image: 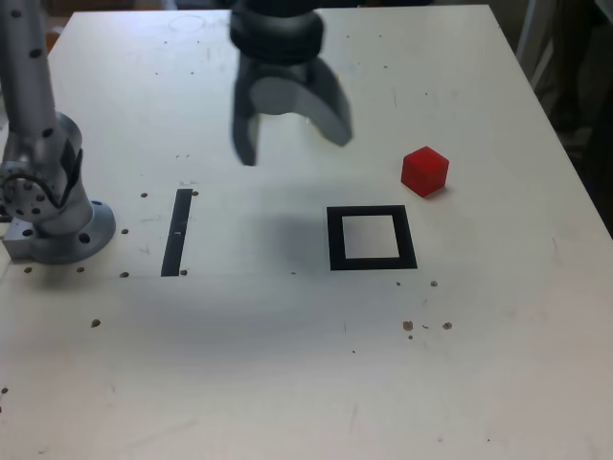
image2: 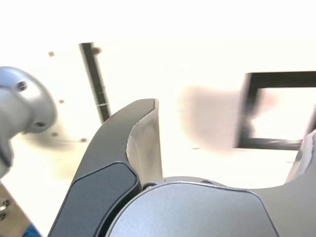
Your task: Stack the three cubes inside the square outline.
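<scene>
Gripper (image: pixel 296 149), jaws spread apart, hangs above the white table (image: pixel 239 374). In the exterior view, the red cube (image: pixel 424 172) sits to its right, beyond the square outline's (image: pixel 410 240) far right corner.

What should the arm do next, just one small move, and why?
Probably move the open grey hand toward the exterior view's right, to above the small red cube. The hand appears to hold nothing, and the cube lies beyond the flat black square outline, whose white centre has no cube in it.
</scene>
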You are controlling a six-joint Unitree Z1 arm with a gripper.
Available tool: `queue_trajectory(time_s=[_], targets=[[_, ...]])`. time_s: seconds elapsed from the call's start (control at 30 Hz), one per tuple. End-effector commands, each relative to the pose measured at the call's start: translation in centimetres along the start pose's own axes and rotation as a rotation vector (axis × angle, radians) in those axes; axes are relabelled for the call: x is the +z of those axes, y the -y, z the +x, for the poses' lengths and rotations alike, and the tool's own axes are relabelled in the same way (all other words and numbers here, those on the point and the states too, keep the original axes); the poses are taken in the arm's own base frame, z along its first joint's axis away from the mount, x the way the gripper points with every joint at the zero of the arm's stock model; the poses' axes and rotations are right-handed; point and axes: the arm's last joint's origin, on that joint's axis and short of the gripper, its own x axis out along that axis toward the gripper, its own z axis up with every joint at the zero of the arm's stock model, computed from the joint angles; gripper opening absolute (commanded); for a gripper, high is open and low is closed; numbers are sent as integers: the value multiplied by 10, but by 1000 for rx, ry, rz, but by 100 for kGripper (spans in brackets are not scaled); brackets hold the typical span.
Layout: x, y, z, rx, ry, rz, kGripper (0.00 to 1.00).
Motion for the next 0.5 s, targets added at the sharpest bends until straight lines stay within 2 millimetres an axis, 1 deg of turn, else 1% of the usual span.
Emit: queue_trajectory(time_s=[0.0,0.13,0.27,0.37,0.47], targets=[[20,-5,-12,11,52,-3,99],[46,-15,-20,15,74,3,99],[72,-26,-26,18,79,47,99],[84,-36,-27,19,76,69,99],[91,-45,-25,10,68,40,99]])
